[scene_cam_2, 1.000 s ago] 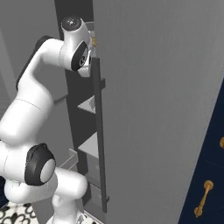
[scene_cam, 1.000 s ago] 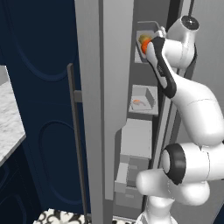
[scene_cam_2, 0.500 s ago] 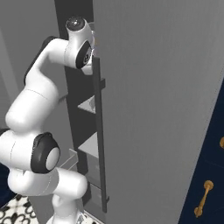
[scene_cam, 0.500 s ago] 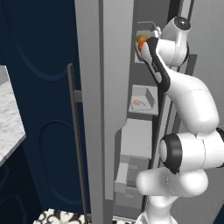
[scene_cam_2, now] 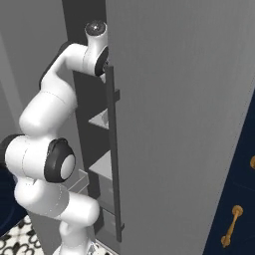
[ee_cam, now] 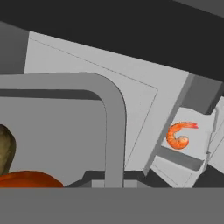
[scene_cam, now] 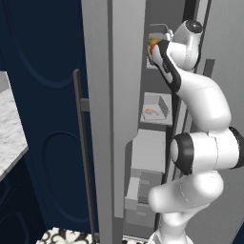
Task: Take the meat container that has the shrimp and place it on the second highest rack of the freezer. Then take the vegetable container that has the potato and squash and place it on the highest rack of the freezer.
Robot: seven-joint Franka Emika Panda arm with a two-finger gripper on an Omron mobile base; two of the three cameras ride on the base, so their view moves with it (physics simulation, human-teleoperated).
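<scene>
Left base view, left to right: the open freezer [scene_cam: 109,119] with its long bar handle [scene_cam: 83,152] at 9 o'clock, then its shelves, then the white arm rising from 5 o'clock to the top of the stack. The vegetable container [scene_cam: 155,50], with an orange lump showing inside it, sits at the level of the highest rack [scene_cam: 153,66], at 12 o'clock, with the claw at its right-hand rim. The shrimp [scene_cam: 148,110] lies in its own tray [scene_cam: 157,106] on the second highest rack [scene_cam: 155,119], directly below. In the hand view, the container's grey rim [ee_cam: 111,131] curves through the centre; the potato [ee_cam: 6,151] and squash [ee_cam: 28,179] lie at 8 o'clock, and the shrimp tray appears at 3 o'clock. The claw is clenched, judged to be pinching the container's rim at 6 o'clock, though the fingertips themselves are cut off. Whether the container's base already rests on the rack is hidden by the arm and the door edge.
</scene>
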